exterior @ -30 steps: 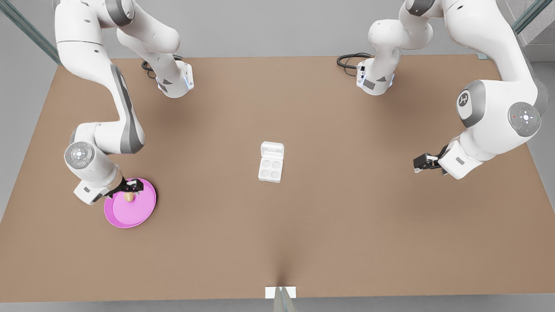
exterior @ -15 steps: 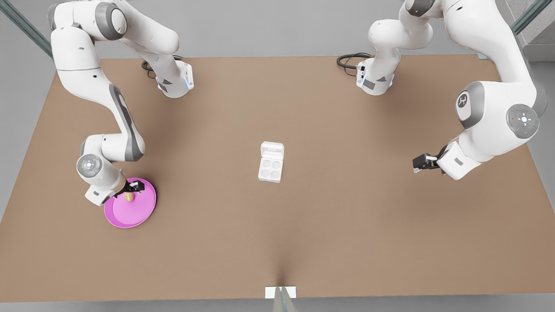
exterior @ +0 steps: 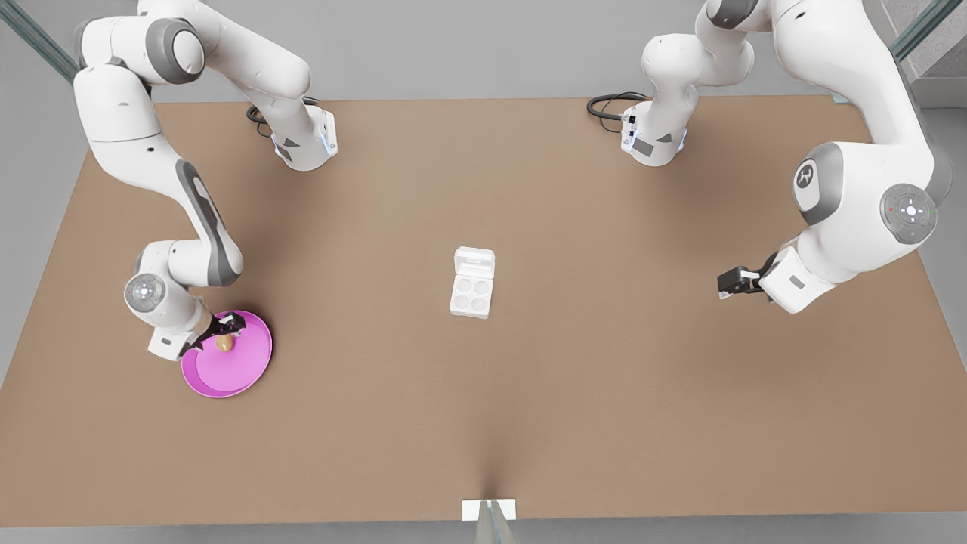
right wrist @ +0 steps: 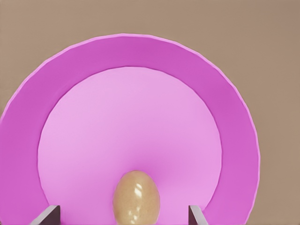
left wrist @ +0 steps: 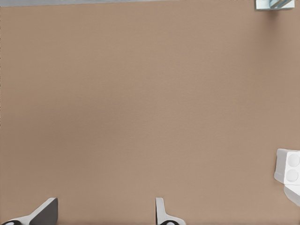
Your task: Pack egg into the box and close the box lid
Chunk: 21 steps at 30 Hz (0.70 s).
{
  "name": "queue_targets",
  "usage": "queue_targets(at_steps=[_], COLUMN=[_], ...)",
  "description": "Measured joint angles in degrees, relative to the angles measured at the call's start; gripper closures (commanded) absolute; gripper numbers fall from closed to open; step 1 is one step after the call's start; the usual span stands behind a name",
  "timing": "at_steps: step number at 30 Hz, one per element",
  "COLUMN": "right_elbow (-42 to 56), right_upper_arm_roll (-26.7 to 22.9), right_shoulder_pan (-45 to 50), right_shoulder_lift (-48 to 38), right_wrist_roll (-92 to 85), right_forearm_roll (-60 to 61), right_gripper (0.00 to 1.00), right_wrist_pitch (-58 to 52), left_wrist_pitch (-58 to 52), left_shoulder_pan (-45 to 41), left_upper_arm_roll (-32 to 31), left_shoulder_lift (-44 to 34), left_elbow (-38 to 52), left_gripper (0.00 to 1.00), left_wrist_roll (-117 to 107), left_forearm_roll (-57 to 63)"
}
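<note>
- One egg (exterior: 224,344), tan-brown, lying on the pink plate (exterior: 227,385) in the lower left of the front view; in the right wrist view, lying on its side on the plate's flat inner floor, well inside the raised rim.
- Right end effector (exterior: 225,332) down over that plate, straddling the egg; fingers (right wrist: 47,215) spread wide, one on each side of the egg (right wrist: 136,197), with pink plate (right wrist: 140,51) visible between each fingertip and the shell, so not gripping.
- Plate resting on the brown bench (exterior: 529,415), near its edge on the front view's left.
- Near the middle of the frame, well apart from the plate, the box (exterior: 471,295): white, four round cups in a two-by-two grid, all four unfilled.
- Box lid (exterior: 474,263) swung open and lying flat just behind the cup tray, joined to it along the far edge, raised rectangular ridge facing up.
- Off at the right of the front view, level with the box, left end effector (exterior: 724,285) hanging above bare bench, pointing toward the middle and waiting; fingers (left wrist: 44,213) parted wide, nothing between them, with a corner of the box (left wrist: 288,166) caught in the left wrist view.
- Farthest back, along the upper edge of the bench, two arm bases with black cables coiled beside them.
</note>
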Motion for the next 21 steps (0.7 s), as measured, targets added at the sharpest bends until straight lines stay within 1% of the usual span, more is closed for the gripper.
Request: queue_targets(at_steps=[7,14,15,16,19,21], right_elbow=[0.95,0.18,0.26,0.26,0.41,0.61], right_upper_arm_roll=[-0.09,-0.09,-0.09,-0.09,-0.09,-0.09], right_shoulder_pan=[-0.88,-1.57,-1.55,-1.63,-1.63,-1.63], right_shoulder_lift=[2.6,3.17,3.22,3.32,3.71,4.06], right_wrist_roll=[-0.7,-0.76,-1.14,-1.23,-1.23,-1.54], right_forearm_roll=[-0.04,-0.03,-0.04,-0.04,-0.04,-0.04], right_gripper=[0.0,0.0,0.16,0.28,0.37,0.37], right_wrist_pitch=[1.14,1.14,1.14,1.14,1.14,1.14], left_wrist_pitch=[-0.04,-0.3,-0.3,-0.3,-0.33,-0.39], left_shoulder_pan=[0.0,-0.03,0.02,0.0,0.0,0.0], left_upper_arm_roll=[-0.02,0.03,-0.02,-0.02,-0.02,-0.02], left_shoulder_lift=[0.0,0.0,0.0,0.0,0.0,0.0], left_elbow=[0.0,0.0,0.0,0.0,0.0,0.0], left_gripper=[0.0,0.0,0.0,0.0,0.0,0.0], left_wrist_roll=[0.0,0.0,0.0,0.0,0.0,0.0], left_forearm_roll=[0.0,0.0,0.0,0.0,0.0,0.0])
